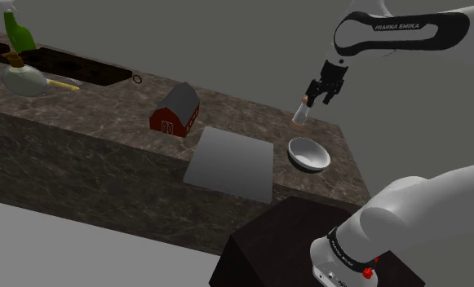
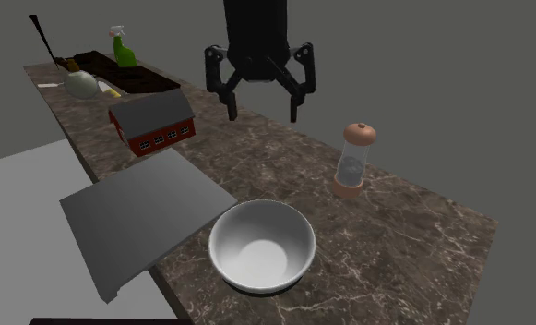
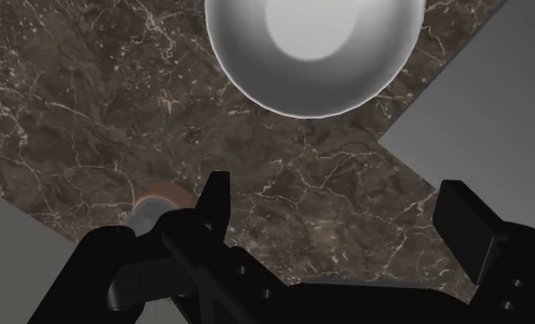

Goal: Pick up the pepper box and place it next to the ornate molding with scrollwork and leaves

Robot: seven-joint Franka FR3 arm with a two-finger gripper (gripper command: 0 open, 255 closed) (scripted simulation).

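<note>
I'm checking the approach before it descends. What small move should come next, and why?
Probably slide the gripper sideways until it is centred over the pepper box, before lowering. The fingers stand open above the counter, and in the wrist view the box's cap lies outside their gap, beside one finger, so a straight descent would likely miss.
</note>
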